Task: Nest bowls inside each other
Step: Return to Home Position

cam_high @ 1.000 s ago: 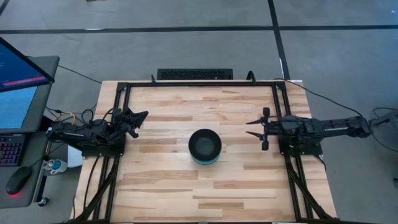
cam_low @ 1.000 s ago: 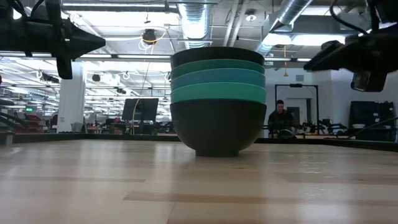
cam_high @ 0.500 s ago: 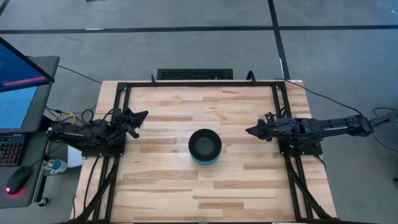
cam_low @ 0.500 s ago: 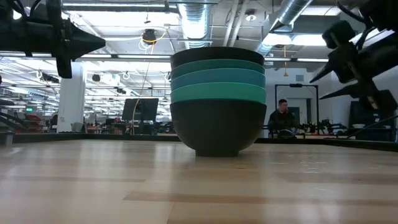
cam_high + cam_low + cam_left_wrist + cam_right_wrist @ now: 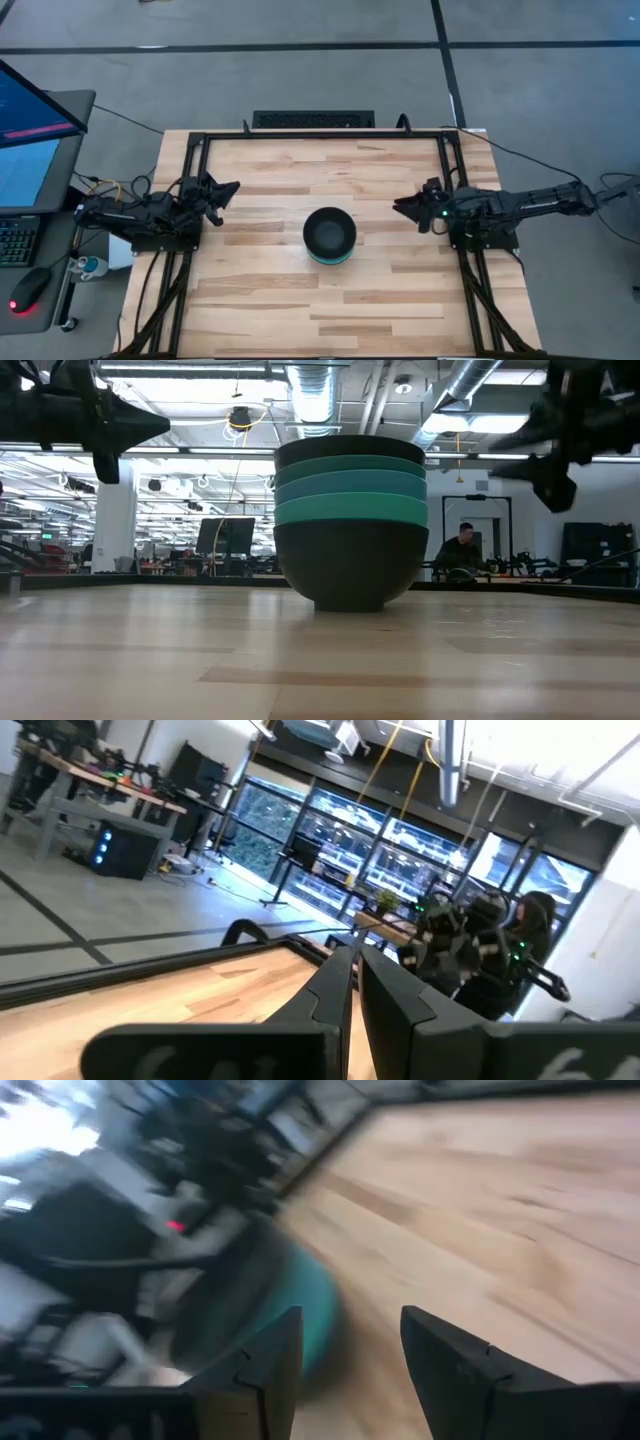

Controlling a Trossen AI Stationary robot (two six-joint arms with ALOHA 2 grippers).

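Several bowls are nested in one stack (image 5: 329,236) that stands on its black bottom bowl at the middle of the wooden table. In the low view the stack (image 5: 350,525) shows a black bowl at the bottom, cyan, blue and teal rims above it, and a black rim on top. My left gripper (image 5: 232,188) hovers shut over the table's left side, pointing toward the stack; its own view shows the fingers (image 5: 352,965) closed together. My right gripper (image 5: 400,208) hovers open at the table's right side, well clear of the stack (image 5: 290,1320), with nothing between its fingers (image 5: 350,1320).
Black frame rails (image 5: 190,160) run along the table's left, right and far sides. A keyboard (image 5: 313,119) lies past the far edge. A laptop (image 5: 30,130) and a mouse (image 5: 30,290) sit off the table's left. A person (image 5: 462,550) sits in the room far behind.
My right gripper has rolled far about its own pointing line while staying at the table's right side: its fingers, first spread side by side as seen from above, now stand one over the other. The stack of bowls has kept still.
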